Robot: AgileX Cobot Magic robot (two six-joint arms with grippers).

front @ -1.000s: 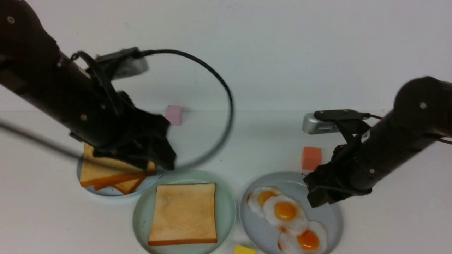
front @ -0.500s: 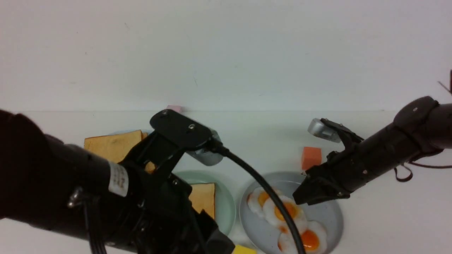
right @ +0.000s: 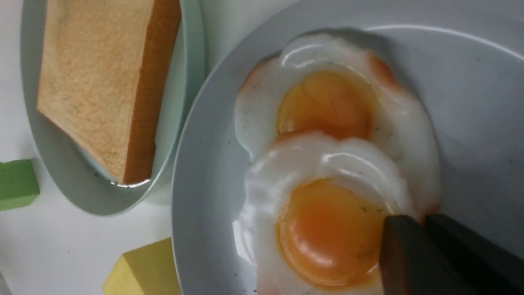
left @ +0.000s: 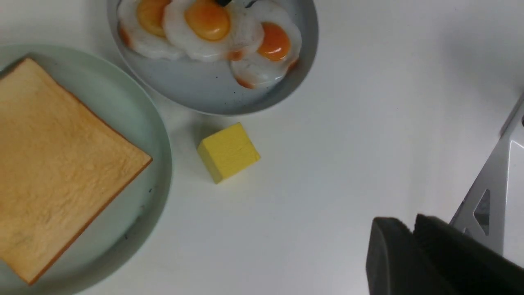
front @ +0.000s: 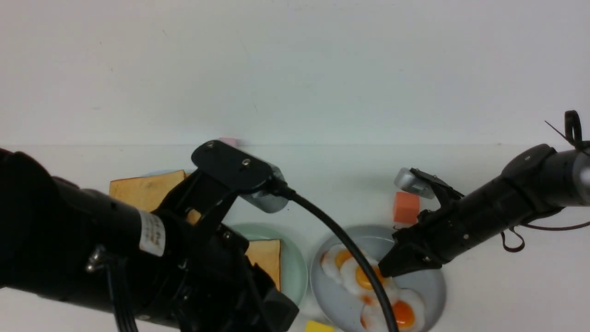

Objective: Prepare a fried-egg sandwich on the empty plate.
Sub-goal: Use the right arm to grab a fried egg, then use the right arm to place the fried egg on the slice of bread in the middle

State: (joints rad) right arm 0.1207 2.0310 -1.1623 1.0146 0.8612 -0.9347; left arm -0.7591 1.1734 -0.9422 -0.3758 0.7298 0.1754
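The left arm (front: pixel 138 258) is matte black, with rounded joint housings and boxy segments. A white label with small dark print, too small to read, wraps part of it, and a silvery screw shows beside a black strap. Its camera bracket (front: pixel 233 166) is black and round-ended, with small screws, and carries a silver camera (front: pixel 269 198) and a thick black cable (front: pixel 341 235).

The right arm (front: pixel 484 212) is black too, with a pale grey band, a thin looping cable (front: pixel 553 228) and a silver camera (front: pixel 412 182) on a black bracket. Both pincers have dark, blocky fingertips (left: pixel 389 246).
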